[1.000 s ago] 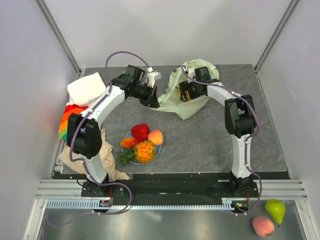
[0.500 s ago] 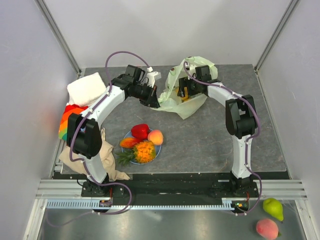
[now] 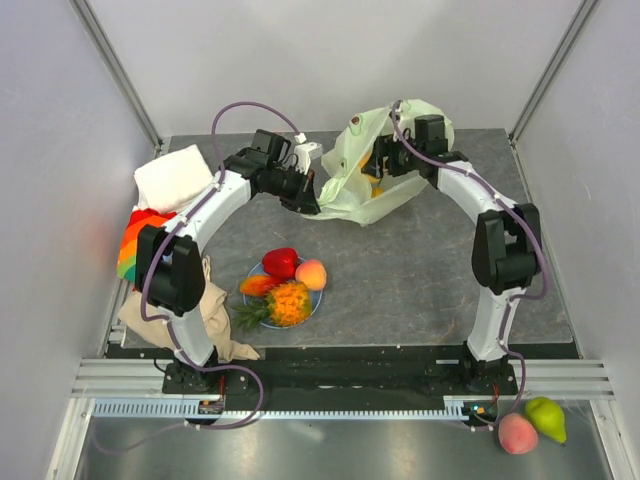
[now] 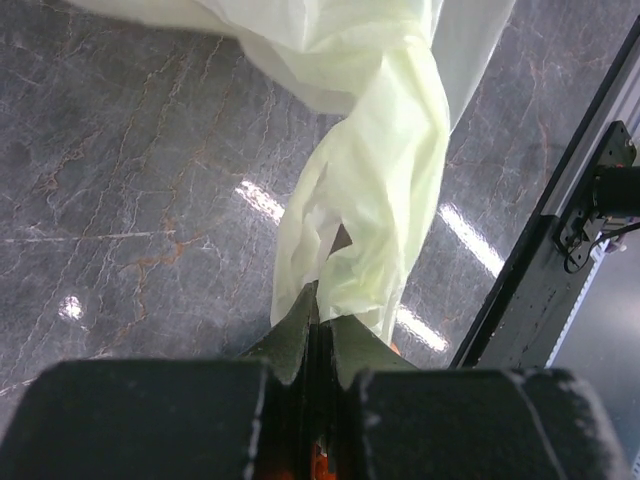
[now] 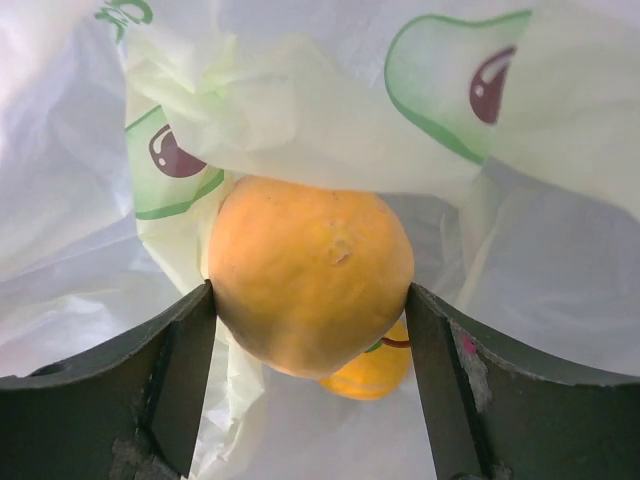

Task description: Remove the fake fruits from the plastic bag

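Squeezing evenly across its middle, my right jaws clasped one round orange fruit (image 5: 310, 265) inside the plastic bag (image 3: 350, 200) at the desk's (image 3: 420, 270) far side; my left jaws pinched the bag's twisted end. I judged a slow straight pull best. Two fruits (image 5: 370, 375) showed inside, four on one plate (image 3: 247, 296)

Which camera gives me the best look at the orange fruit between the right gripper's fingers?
Right wrist: the orange fruit sits large, the right gripper touching both its sides, inside the plastic bag. In the top external view the bag mostly hides it; the left wrist shows only pinched bag.
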`<state>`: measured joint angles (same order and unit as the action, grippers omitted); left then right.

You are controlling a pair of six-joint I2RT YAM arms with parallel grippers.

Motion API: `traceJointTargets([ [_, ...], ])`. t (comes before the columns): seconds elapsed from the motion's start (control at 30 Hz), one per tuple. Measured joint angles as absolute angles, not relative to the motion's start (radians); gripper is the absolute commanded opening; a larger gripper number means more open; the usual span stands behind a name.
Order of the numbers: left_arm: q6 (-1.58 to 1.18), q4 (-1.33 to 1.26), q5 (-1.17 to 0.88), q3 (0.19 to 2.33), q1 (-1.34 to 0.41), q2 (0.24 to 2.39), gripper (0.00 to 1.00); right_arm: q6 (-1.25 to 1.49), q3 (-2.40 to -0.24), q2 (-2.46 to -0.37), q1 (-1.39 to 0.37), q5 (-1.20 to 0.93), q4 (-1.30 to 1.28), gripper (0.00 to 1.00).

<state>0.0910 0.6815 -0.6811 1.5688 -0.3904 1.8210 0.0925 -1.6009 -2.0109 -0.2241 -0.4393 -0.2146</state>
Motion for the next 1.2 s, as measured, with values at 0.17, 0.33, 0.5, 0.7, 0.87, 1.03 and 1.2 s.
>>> traceJointTargets([
  [0.17, 0.09, 0.677, -0.678, 1.571, -0.39, 1.821, 0.01, 0.101, -1.571, -1.914, -0.209, -0.465, -0.175, 0.56],
  [0.33, 0.074, 0.678, -0.669, 1.61, -0.39, 1.821, 0.02, 0.051, -1.529, -1.913, -0.213, -0.397, -0.206, 0.57],
  [0.5, 0.057, 0.665, -0.676, 1.659, -0.39, 1.821, 0.01, -0.103, -1.489, -1.913, -0.244, -0.239, -0.242, 0.52],
  [0.7, 0.046, 0.654, -0.702, 1.669, -0.39, 1.828, 0.01, -0.209, -1.473, -1.919, -0.279, -0.112, -0.205, 0.54],
  [0.87, 0.045, 0.654, -0.708, 1.669, -0.39, 1.844, 0.02, -0.268, -1.465, -1.951, -0.275, -0.025, -0.188, 0.62],
  [1.03, 0.046, 0.65, -0.709, 1.658, -0.39, 1.845, 0.02, -0.244, -1.459, -1.975, -0.249, -0.027, -0.223, 0.74],
  [1.2, 0.046, 0.651, -0.709, 1.625, -0.39, 1.845, 0.02, -0.145, -1.454, -1.976, -0.224, -0.084, -0.25, 0.91],
])
